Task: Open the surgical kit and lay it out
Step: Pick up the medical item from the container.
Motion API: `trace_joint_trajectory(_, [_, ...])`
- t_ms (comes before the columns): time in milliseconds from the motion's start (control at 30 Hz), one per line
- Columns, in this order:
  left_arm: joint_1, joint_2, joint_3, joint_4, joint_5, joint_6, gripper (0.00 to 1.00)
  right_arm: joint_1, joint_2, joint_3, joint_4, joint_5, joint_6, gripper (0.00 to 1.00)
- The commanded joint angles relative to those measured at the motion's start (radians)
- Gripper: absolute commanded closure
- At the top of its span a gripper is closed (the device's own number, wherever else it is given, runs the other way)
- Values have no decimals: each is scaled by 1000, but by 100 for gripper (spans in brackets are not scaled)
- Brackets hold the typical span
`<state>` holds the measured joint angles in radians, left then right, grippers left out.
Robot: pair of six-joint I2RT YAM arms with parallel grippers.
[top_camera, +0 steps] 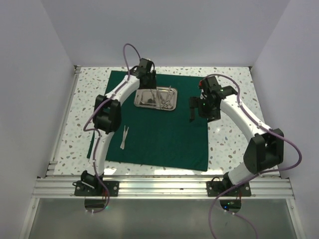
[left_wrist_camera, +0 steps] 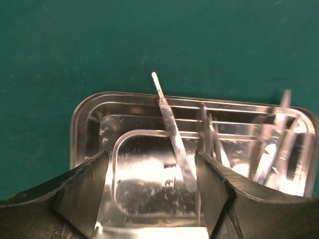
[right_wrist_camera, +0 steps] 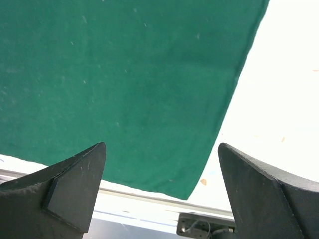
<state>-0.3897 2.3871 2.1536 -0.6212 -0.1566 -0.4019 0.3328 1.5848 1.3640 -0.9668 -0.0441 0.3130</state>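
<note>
Surgical kit (top_camera: 159, 124) opened, cloth (top_camera: 149, 149) flat under its tray (top_camera: 144, 101).
Left claw (left_wrist_camera: 152, 194), released, straddles a thin instrument (left_wrist_camera: 172, 132) in the tray, likely to lift it out; right claw (right_wrist_camera: 162, 189) gapes beside the tray.

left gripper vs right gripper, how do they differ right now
The left gripper is over the steel tray, the right gripper over bare green cloth near its edge. A thin silver instrument lies between the left gripper's fingers; nothing lies between the right gripper's. Both are open.
</note>
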Motion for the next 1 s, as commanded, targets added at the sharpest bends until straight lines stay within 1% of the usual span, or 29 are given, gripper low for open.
trace_joint_trajectory(0, [-8, 60, 89, -46, -14, -32, 27, -5, -85, -37, -21, 35, -8, 2])
trace_joint_trajectory(233, [-26, 103, 94, 18, -41, -41, 30, -3, -120, -80, -36, 43, -6, 2])
trace_joint_trajectory(433, [-46, 153, 149, 26, -47, -23, 30, -6, -111, -77, -38, 43, -2, 2])
trace_joint_trajectory(567, [-49, 165, 149, 28, -54, -21, 30, -6, -92, -66, -38, 59, -8, 2])
trace_joint_trajectory(700, [-49, 175, 149, 0, -110, -29, 32, -5, -74, -49, -38, 59, -18, 2])
trace_joint_trajectory(833, [-49, 150, 104, 31, -129, -34, 33, -5, -62, -39, -36, 64, -23, 2])
trace_joint_trajectory(967, [-49, 158, 123, 15, -165, -41, 34, -6, -59, -43, -36, 61, -25, 2])
